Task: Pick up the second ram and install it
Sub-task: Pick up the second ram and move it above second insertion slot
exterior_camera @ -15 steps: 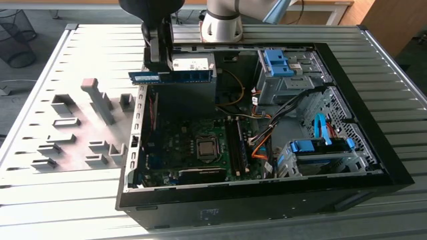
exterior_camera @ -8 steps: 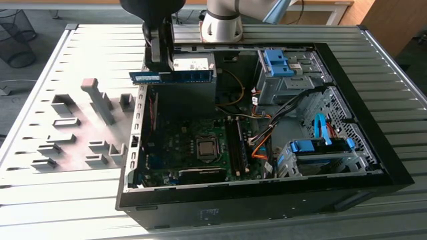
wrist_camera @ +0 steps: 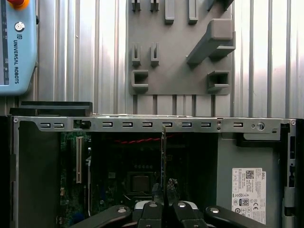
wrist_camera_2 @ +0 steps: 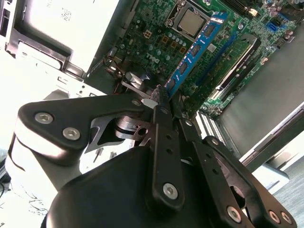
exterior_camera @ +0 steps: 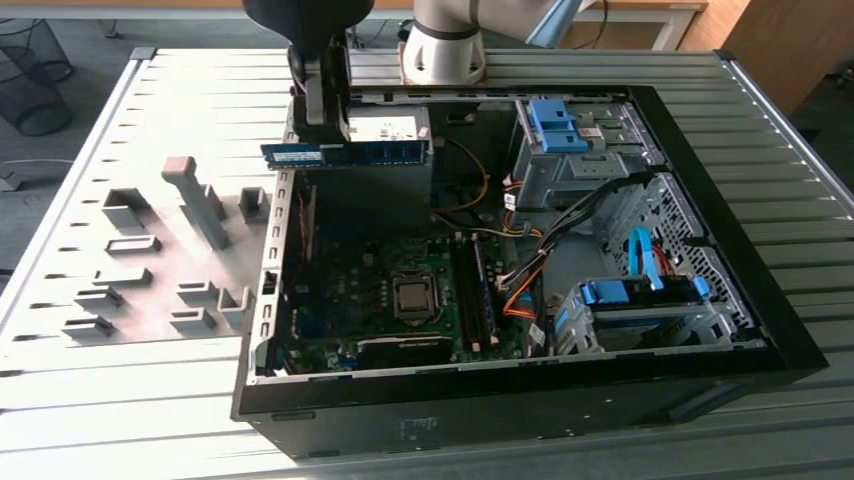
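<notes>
The gripper point(exterior_camera: 324, 138) hangs over the open case point(exterior_camera: 534, 400), which lies on the table point(exterior_camera: 107, 420). Its fingers point(wrist_camera_2: 161, 118) are clamped on the ram point(exterior_camera: 380, 153). In the exterior view the ram is level and on edge, held above the case and well clear of the motherboard point(exterior_camera: 360, 290). The fingers pinch it near its middle, and the rest juts out on both sides. In the first wrist view it stands edge-on between the fingers.

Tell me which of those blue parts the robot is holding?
The second ram, a thin chip-lined stick clamped in the gripper above the case; the two blue brackets sit inside it.
</notes>
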Motion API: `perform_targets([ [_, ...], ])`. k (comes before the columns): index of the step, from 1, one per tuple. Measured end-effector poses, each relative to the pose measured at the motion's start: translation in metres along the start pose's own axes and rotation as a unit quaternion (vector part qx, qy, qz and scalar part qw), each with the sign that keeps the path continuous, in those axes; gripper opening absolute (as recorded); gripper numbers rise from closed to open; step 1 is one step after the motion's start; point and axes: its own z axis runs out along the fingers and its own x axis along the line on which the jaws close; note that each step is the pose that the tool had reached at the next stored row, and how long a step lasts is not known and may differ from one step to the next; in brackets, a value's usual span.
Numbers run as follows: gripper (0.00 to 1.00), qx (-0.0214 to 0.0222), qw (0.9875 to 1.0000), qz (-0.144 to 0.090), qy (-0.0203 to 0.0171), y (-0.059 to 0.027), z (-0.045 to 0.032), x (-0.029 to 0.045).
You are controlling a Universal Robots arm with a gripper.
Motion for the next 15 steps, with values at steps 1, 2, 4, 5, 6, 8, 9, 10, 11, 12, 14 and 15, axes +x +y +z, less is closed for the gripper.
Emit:
perform_targets([
  [1,0.14,0.0000,1.0000,0.000,0.0000,-0.0002,0.0000,0.0000],
  [2,0.14,0.0000,1.0000,0.000,0.0000,-0.0005,0.0000,0.0000],
  [4,0.14,0.0000,1.0000,0.000,0.0000,-0.0009,0.0001,0.0000],
  [5,0.14,0.0000,1.0000,0.000,0.0000,-0.0011,0.0001,0.0000],
  [6,0.14,0.0000,1.0000,0.000,0.0001,-0.0014,0.0002,0.0000],
  [8,0.14,0.0000,1.0000,0.000,0.0000,-0.0019,0.0002,0.0000],
  [9,0.14,0.0000,1.0000,0.000,0.0001,-0.0022,0.0003,0.0000],
  [10,0.14,0.0000,1.0000,0.000,0.0000,-0.0026,0.0003,0.0000],
  [11,0.14,0.0000,1.0000,0.000,0.0000,-0.0029,0.0004,0.0000],
  [12,0.14,0.0000,1.0000,0.000,0.0000,-0.0032,0.0004,0.0000],
  [14,0.14,0.0000,1.0000,0.000,0.0000,-0.0040,0.0005,0.0000],
  [15,0.14,0.0000,1.0000,0.000,0.0000,-0.0043,0.0006,0.0000],
])
